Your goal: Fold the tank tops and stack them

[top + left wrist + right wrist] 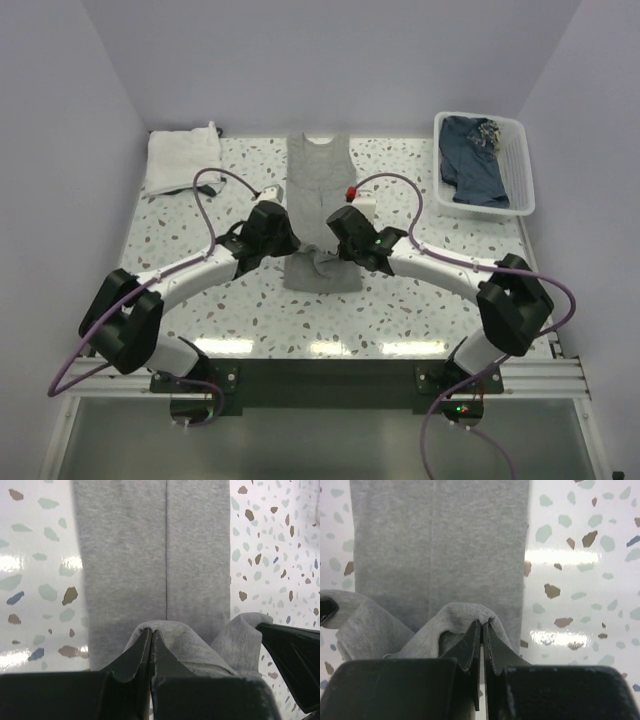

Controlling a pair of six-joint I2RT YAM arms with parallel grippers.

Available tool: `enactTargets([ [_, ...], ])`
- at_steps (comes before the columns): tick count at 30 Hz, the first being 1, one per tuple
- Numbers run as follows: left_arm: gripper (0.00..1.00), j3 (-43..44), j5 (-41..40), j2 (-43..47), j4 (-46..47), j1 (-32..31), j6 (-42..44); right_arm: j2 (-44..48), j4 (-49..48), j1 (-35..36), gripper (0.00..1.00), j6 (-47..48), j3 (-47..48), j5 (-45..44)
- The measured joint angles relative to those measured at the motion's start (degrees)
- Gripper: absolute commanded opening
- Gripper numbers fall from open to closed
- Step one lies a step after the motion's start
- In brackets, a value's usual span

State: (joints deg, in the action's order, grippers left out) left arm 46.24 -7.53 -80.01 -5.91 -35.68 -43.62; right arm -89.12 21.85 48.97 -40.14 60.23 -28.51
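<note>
I saw the grey tank top (320, 185) lying as a narrow strip down the middle of the table (420, 305). My left gripper (151, 632) and right gripper (482, 626) each pinched a raised fold of its near hem, side by side. A folded white top (183, 158) lay at the far left corner.

The top external view looks steeply down from high behind the near edge, taking in the whole surface (400, 310). Each wrist view sits close behind the left end effector (151, 632) or right end effector (482, 627), facing forward; all three share the grey tank top (320, 180)
</note>
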Motion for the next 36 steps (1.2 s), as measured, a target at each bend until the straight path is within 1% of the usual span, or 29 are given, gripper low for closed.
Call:
enactTargets([
  [4,0.00,3.1,1.7,-5.1,1.6,2.6,1.2,-3.7,-1.4,-3.5,0.00,1.9,3.0,1.3],
  [11,0.00,10.7,4.5,-13.0,3.3,7.6,3.0,-12.2,-3.0,-9.8,0.00,4.5,11.6,4.6],
  [16,0.00,16.5,7.0,-19.3,5.1,10.7,4.2,-17.6,-3.1,-12.7,0.00,5.7,17.4,6.2],
  [17,0.02,17.1,7.7,-20.6,5.8,11.3,4.2,-18.5,-3.1,-13.1,0.06,5.8,18.3,6.6],
  [19,0.15,17.6,9.0,-23.1,6.9,12.7,4.2,-20.1,-3.0,-13.7,0.18,6.1,19.6,7.3],
  [20,0.25,17.7,9.5,-24.1,7.1,13.1,4.4,-20.6,-3.0,-13.8,0.30,6.2,20.0,7.5],
  [21,0.44,17.7,10.0,-25.1,7.4,13.5,4.3,-21.2,-3.0,-14.1,0.35,6.5,20.4,7.6],
  [22,0.51,17.7,10.5,-26.0,7.6,13.9,4.6,-21.6,-3.0,-14.3,0.39,6.7,20.6,8.0],
  [23,0.55,17.7,11.0,-26.8,8.0,14.3,4.5,-21.9,-2.9,-14.5,0.46,6.7,20.6,8.3],
  [24,0.61,17.6,11.5,-27.1,8.4,14.6,4.4,-22.1,-2.8,-14.7,0.50,6.7,20.6,8.6],
  [26,0.64,17.6,12.1,-27.1,9.0,15.0,4.4,-22.1,-2.5,-15.0,0.55,6.9,20.6,8.7],
  [30,0.66,16.5,12.2,-24.6,10.2,15.1,4.3,-22.0,-2.1,-15.4,0.57,6.9,20.5,8.5],
  [31,0.64,15.4,12.0,-23.1,10.2,15.1,4.2,-21.8,-2.0,-15.5,0.57,6.9,20.3,8.5],
  [32,0.62,14.2,11.6,-21.2,10.3,15.1,4.0,-21.3,-2.0,-15.5,0.56,6.9,19.8,8.5],
  [35,0.51,9.3,10.5,-14.7,10.8,15.1,2.9,-18.3,-2.1,-15.5,0.50,6.5,16.8,8.8],
  [36,0.47,7.1,10.2,-12.3,11.3,15.1,2.4,-16.9,-2.2,-15.3,0.50,6.3,15.3,9.0],
])
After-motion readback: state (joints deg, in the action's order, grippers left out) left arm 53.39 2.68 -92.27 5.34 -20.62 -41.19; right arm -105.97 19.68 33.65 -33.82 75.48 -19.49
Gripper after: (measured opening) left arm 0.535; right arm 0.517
